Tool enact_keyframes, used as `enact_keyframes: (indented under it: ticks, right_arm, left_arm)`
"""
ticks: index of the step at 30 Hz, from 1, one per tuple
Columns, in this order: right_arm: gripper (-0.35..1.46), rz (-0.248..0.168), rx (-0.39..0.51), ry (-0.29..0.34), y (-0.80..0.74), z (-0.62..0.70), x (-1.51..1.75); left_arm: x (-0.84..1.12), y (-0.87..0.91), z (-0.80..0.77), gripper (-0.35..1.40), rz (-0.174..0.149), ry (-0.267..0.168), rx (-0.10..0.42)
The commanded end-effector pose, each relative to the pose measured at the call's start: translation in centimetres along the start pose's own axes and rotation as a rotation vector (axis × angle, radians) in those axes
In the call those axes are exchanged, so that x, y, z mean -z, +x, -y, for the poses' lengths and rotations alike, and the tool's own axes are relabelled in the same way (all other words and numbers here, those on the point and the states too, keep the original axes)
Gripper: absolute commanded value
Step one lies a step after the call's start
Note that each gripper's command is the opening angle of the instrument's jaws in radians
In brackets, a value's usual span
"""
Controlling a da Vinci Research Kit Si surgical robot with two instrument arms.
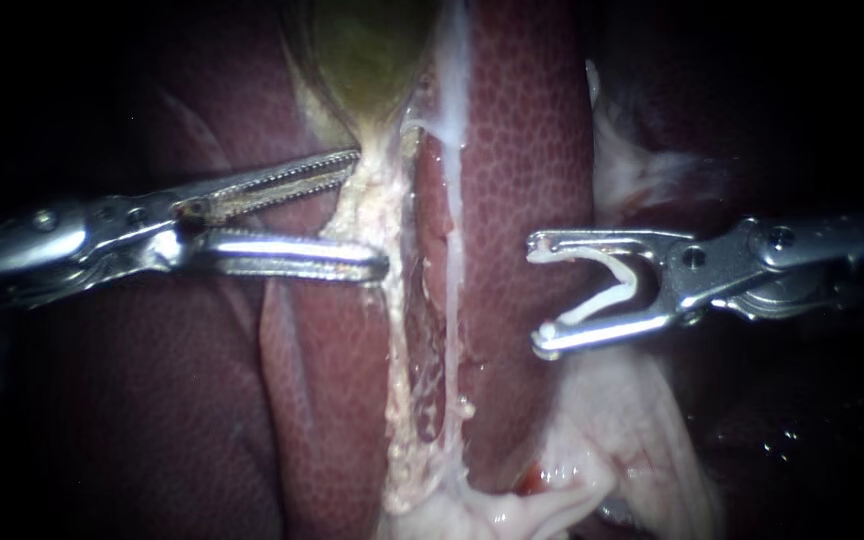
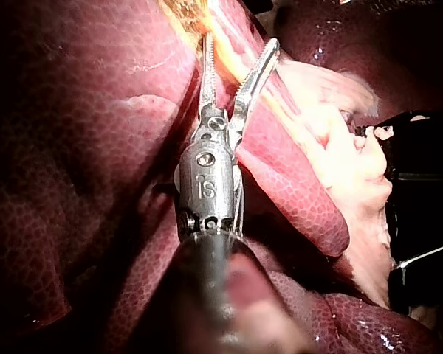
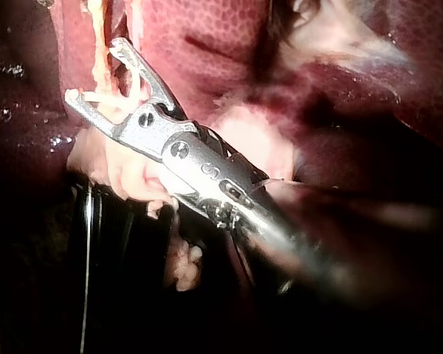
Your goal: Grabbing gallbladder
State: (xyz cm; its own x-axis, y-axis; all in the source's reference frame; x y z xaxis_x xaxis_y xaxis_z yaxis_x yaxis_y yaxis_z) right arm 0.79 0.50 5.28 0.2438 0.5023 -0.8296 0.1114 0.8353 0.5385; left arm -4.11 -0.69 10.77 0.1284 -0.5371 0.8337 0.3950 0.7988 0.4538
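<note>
The greenish gallbladder [image 1: 367, 50] narrows into a pale, crumbly neck [image 1: 384, 215] that runs down between the liver lobes [image 1: 522, 150]. My left instrument [image 1: 367, 212] comes in from the left with its toothed jaws open, one on each side of that neck just below the gallbladder; the jaws touch it. In the left wrist view its jaws [image 2: 240, 43] straddle the yellowish strand [image 2: 229, 63]. My right instrument [image 1: 540, 293] hovers over the liver to the right, its jaws spread around a white V-shaped clip [image 1: 624, 285], also seen in the right wrist view [image 3: 94, 71].
A whitish film [image 1: 452, 120] runs down the liver beside the neck. Pale fatty tissue [image 1: 632, 440] lies under the right instrument, and a small red spot [image 1: 530, 482] marks its lower edge. Dark liver [image 1: 152, 400] fills the left side.
</note>
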Motion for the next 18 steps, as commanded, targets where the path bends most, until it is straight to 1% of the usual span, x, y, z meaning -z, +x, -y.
enact_keyframes:
  ticks: [1,2,3,4,8,9,12,14,18]
  right_arm:
    - [0.58,0.000,0.000,0.000,0.00,0.00,0.00]
    - [0.58,0.000,0.000,0.000,0.00,0.00,0.00]
    - [0.58,0.000,0.000,0.000,0.00,0.00,0.00]
    - [0.58,0.000,0.000,0.000,0.00,0.00,0.00]
    - [0.58,0.000,0.000,0.000,0.00,0.00,0.00]
    - [0.58,0.000,0.000,0.000,0.00,0.00,0.00]
    - [0.58,0.000,0.000,0.000,0.00,0.00,0.00]
    - [0.58,0.000,0.000,0.000,0.00,0.00,0.00]
    - [0.58,0.000,0.000,0.000,0.00,0.00,0.00]
  left_arm:
    - [0.01,0.00,-0.01,0.07,-0.006,-0.002,-0.001]
    - [0.02,0.01,-0.02,-0.07,-0.012,-0.004,-0.001]
    - [0.03,0.02,-0.03,-0.27,-0.018,-0.007,-0.001]
    - [0.04,0.03,-0.04,-0.35,-0.024,-0.009,-0.001]
    - [0.07,0.05,-0.05,-0.35,-0.051,-0.010,-0.003]
    - [0.09,0.05,-0.04,-0.35,-0.062,-0.010,0.008]
    - [0.10,0.05,-0.04,-0.35,-0.086,-0.011,0.012]
    - [0.11,0.04,-0.03,-0.35,-0.092,-0.012,0.018]
    - [0.13,0.00,0.00,-0.35,-0.092,-0.014,0.032]
